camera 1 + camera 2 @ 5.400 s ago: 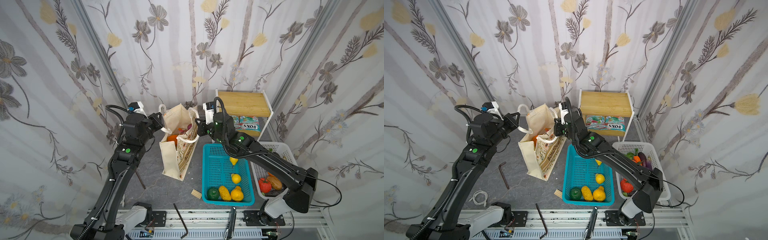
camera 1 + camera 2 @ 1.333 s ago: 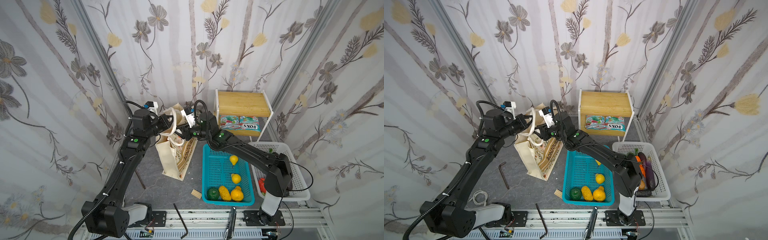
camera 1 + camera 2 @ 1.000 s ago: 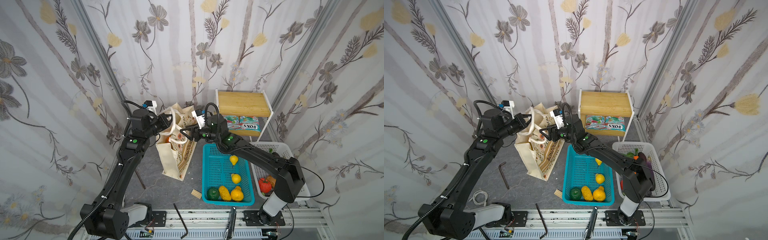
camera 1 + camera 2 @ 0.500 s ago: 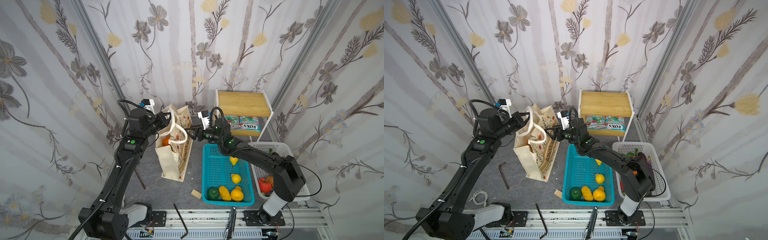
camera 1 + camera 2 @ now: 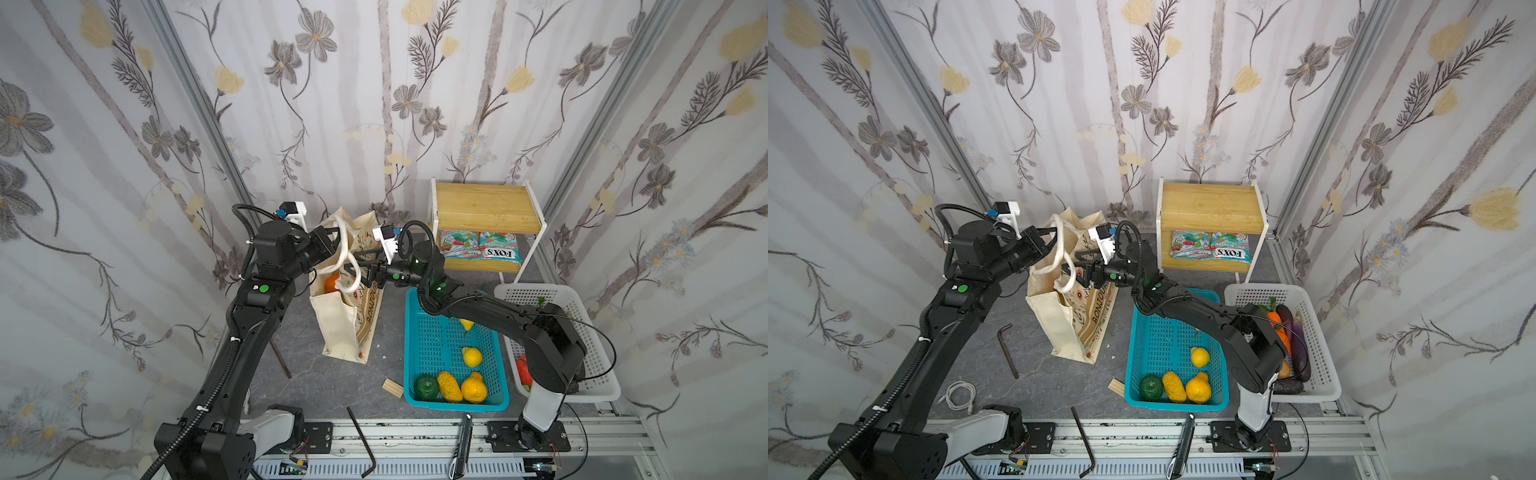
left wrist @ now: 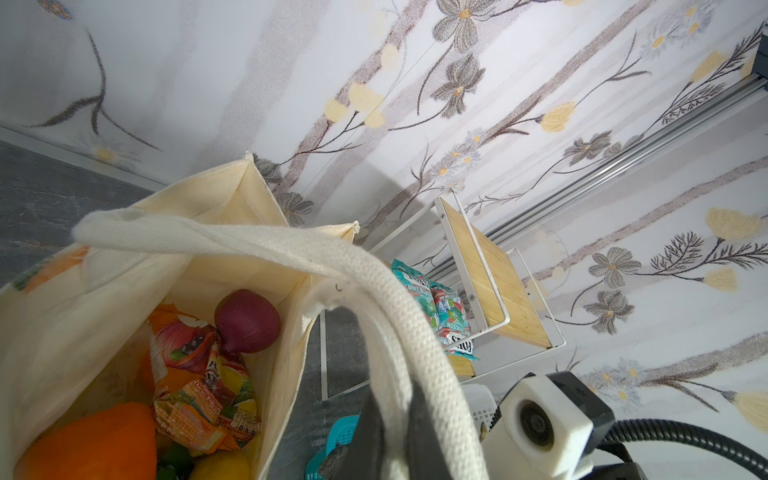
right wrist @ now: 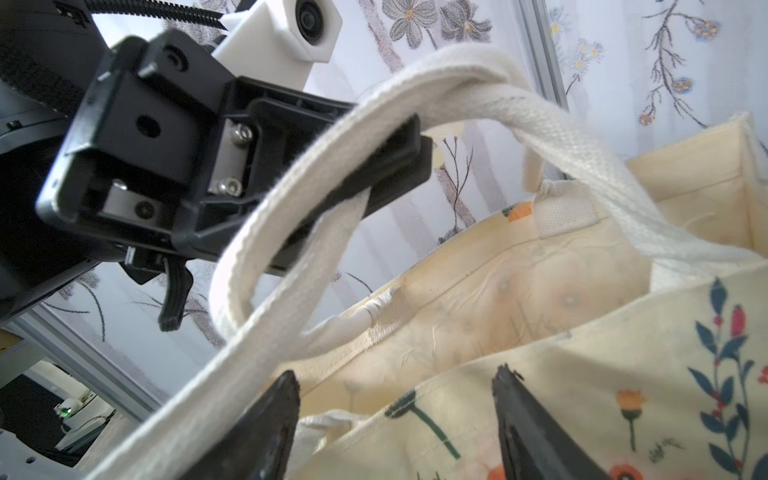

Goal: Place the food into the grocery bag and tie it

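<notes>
Left end effector clamped on 1 rope handle; right end effector spread apart, empty, beside grocery bag upright on surface. Risk: handle slipping free before knotting, hard tug tipping bag.

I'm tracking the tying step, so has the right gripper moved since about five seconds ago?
Yes. The right gripper has moved left, away from the wooden shelf it was beside, and now sits at the top of the bag.
</notes>
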`<act>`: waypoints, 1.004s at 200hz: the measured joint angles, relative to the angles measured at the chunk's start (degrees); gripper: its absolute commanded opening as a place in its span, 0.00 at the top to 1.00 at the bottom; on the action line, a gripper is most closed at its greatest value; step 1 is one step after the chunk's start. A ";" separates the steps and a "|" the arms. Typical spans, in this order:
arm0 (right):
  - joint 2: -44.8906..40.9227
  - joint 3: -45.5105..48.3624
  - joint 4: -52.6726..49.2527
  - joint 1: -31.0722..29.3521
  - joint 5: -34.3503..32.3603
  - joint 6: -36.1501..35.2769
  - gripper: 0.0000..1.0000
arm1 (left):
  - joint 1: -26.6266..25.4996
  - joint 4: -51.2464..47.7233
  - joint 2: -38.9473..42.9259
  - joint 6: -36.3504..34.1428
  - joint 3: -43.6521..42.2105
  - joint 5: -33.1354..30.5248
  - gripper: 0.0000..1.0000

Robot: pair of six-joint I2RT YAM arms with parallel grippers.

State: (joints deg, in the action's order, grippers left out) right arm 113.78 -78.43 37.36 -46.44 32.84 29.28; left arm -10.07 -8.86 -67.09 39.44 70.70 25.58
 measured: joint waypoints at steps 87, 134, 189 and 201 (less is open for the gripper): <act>1.51 -1.88 4.83 -4.63 -4.46 0.57 0.28 | 0.00 0.66 0.83 0.79 -2.40 -2.14 1.00; 3.76 -3.28 9.31 -4.98 -7.30 4.17 0.72 | 0.11 1.75 0.98 0.81 -3.02 -3.08 1.00; -0.07 3.34 10.16 -4.85 -11.39 5.14 1.00 | 1.22 1.57 1.25 1.05 -3.54 -2.01 1.00; -1.55 3.32 6.84 -4.81 -12.92 5.03 1.00 | 1.90 1.53 1.64 1.27 -3.96 -2.03 1.00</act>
State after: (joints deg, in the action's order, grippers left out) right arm 112.22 -75.11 44.21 -51.24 19.92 34.30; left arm -8.16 -7.33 -65.45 40.71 66.74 23.55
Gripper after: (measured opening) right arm 0.077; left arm 0.080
